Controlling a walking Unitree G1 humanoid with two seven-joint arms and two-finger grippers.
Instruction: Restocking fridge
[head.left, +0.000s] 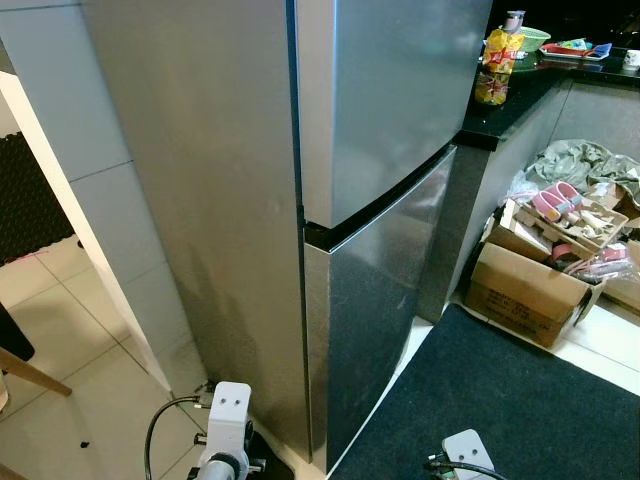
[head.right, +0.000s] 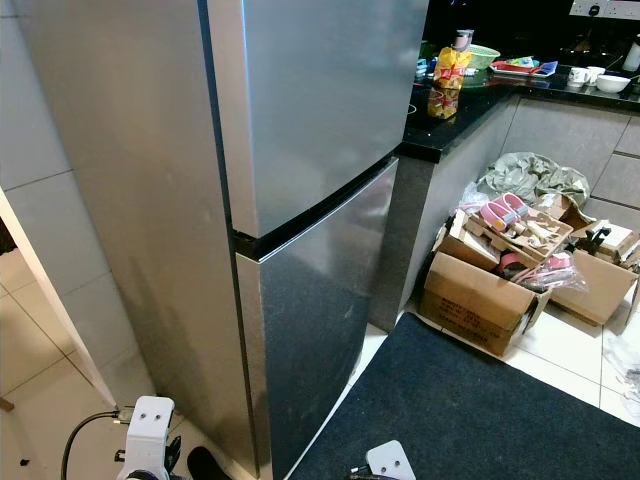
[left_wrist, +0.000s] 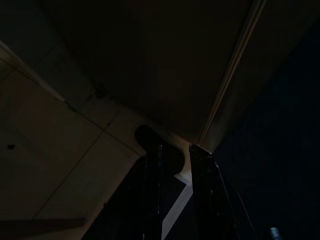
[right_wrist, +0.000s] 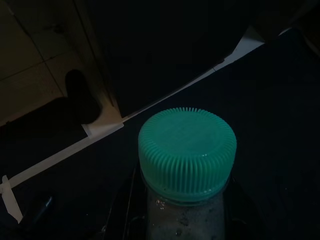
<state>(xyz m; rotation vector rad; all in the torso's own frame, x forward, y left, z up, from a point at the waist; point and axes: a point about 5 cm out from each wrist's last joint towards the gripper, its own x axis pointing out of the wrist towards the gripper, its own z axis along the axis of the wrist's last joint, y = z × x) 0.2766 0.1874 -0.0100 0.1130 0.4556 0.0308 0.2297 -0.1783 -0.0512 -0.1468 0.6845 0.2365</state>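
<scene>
Before the fridge: the robot stands at the corner of a tall steel fridge (head.left: 380, 150), both doors closed, upper above lower (head.right: 310, 330)
Cargo: a bottle with a ribbed green cap (right_wrist: 186, 155) sits in the right pincer (right_wrist: 180, 220), held low over the dark mat (head.left: 500, 400); the black fingers flank the bottle's neck, gripping it
Left pincer: (left_wrist: 175, 165) hangs near the floor tiles by the fridge's foot, fingers slightly parted and holding nothing
Surroundings: a black countertop (head.right: 470, 110) beside the fridge carries a yellow snack bag (head.right: 447, 75) and dishes; cardboard boxes (head.right: 480, 290) of shoes sit on the floor
Step in hand: approach, judged from the shut doors and the bottle not yet stowed
Next move: likely calls for the free left arm to rise and pull a door open, making room to shelve the bottle
</scene>
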